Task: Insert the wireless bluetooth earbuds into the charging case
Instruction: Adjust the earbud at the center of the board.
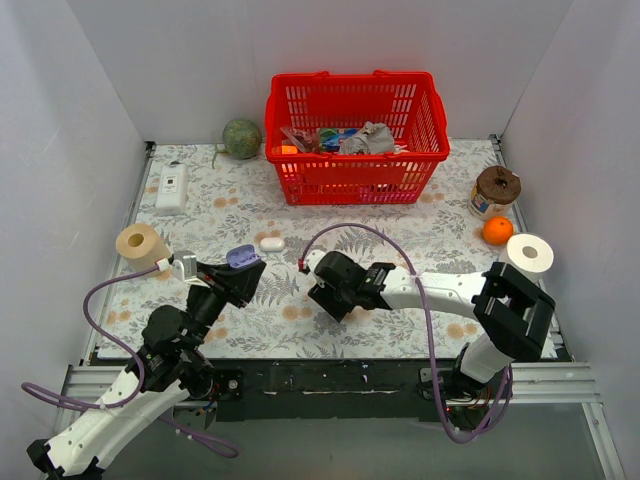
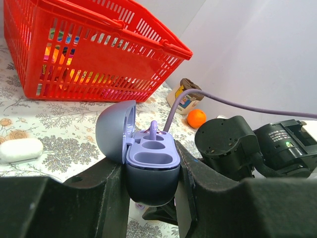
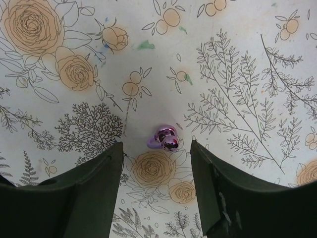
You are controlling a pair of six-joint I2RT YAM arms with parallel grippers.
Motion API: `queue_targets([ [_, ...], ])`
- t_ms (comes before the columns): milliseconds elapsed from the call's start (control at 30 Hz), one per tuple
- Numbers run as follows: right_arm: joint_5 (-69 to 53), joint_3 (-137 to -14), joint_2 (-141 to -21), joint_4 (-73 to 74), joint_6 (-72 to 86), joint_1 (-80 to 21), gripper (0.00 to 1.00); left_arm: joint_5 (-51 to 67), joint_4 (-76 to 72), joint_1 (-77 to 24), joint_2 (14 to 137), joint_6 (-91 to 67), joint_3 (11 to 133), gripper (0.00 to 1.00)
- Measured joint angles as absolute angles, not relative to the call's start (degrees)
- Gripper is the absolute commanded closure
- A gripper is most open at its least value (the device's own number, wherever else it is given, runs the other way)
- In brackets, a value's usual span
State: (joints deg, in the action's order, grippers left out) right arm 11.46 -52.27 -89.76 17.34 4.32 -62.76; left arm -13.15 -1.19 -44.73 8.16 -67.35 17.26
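Earbud (image 3: 165, 139) lies on floral tablecloth (image 3: 237, 59) below right gripper (image 3: 156, 183), jaws wide — no contact; left gripper (image 2: 151, 196) clamps charging case (image 2: 151, 161) upright, hinged open, sockets up.

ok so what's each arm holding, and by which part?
Left gripper: the charging case, lid open, clamped by its lower body's sides between the fingers. Right gripper: nothing, open above an earbud on the table.
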Motion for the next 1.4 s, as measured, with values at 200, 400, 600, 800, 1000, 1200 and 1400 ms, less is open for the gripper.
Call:
queue_targets([
  [200, 11.3, -53.8, -92.2, 17.5, 2.9, -62.8, 0.37, -13.2, -1.1, -44.7, 8.2, -67.4, 17.3, 1.00],
  [400, 11.4, -53.8, -93.4, 17.8, 2.5, -62.8, 0.41, -13.5, -1.0, -44.8, 8.6, -67.3, 17.3, 1.00],
  [600, 11.4, -53.9, -93.4, 17.8, 2.5, -62.8, 0.52, -13.6, -1.1, -44.8, 9.2, -67.3, 17.3, 1.00],
  [800, 11.3, -53.9, -93.4, 17.8, 3.3, -62.3, 0.65, -13.7, -1.2, -44.7, 9.6, -67.3, 17.3, 1.00],
  [1000, 10.1, -53.9, -93.4, 17.2, 7.5, -60.3, 0.74, -13.8, -1.3, -44.7, 9.6, -67.3, 17.3, 1.00],
  [1200, 8.7, -53.9, -92.7, 16.5, 16.4, -57.9, 0.74, -13.8, -1.3, -44.7, 9.6, -67.3, 17.3, 1.00],
  [1400, 8.2, -53.8, -90.6, 14.5, 28.7, -55.2, 0.72, -13.8, -1.3, -44.7, 9.6, -67.4, 17.3, 1.00],
])
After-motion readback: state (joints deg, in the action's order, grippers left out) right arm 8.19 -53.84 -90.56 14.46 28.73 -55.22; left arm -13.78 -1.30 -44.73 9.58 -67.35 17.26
